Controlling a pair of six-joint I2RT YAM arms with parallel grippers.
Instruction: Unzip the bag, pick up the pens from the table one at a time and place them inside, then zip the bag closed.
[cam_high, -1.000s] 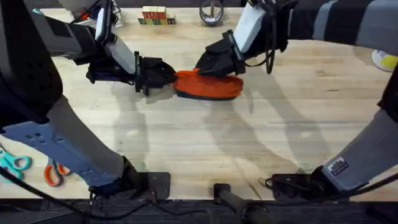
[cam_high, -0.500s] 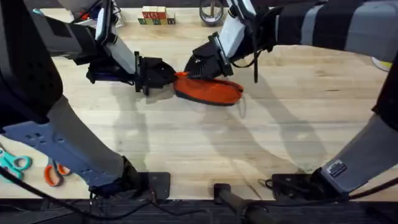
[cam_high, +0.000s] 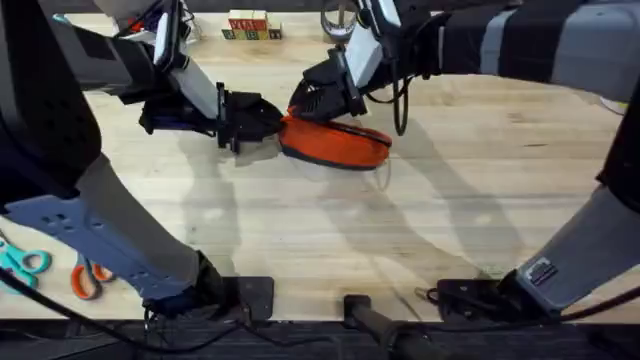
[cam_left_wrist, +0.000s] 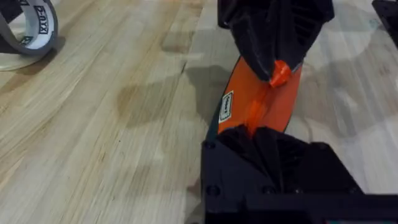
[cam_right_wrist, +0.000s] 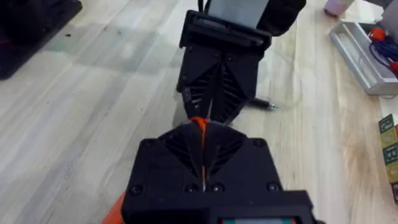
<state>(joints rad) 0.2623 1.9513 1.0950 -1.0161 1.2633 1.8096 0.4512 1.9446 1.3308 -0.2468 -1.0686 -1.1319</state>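
Note:
The orange bag (cam_high: 338, 146) lies on the table (cam_high: 450, 230) at the back middle. My left gripper (cam_high: 276, 122) is shut on the bag's left end, and its black fingers pinch the orange fabric (cam_left_wrist: 261, 106) in the left wrist view. My right gripper (cam_high: 302, 106) hangs over the same end, shut on the orange zipper pull (cam_right_wrist: 198, 126). That pull (cam_left_wrist: 280, 73) also shows under the right gripper's fingers in the left wrist view. A thin dark pen (cam_right_wrist: 261, 104) pokes out from behind the left gripper on the table.
Teal scissors (cam_high: 24, 262) and orange scissors (cam_high: 88, 278) lie at the near left. Wooden blocks (cam_high: 248, 27) and a roll of tape sit at the back edge. A grey tray (cam_right_wrist: 367, 53) is nearby.
My right gripper has slid left along the top of the bag, from its middle to the left end, with the zipper pull. The bag shifted slightly. The left gripper stayed put.

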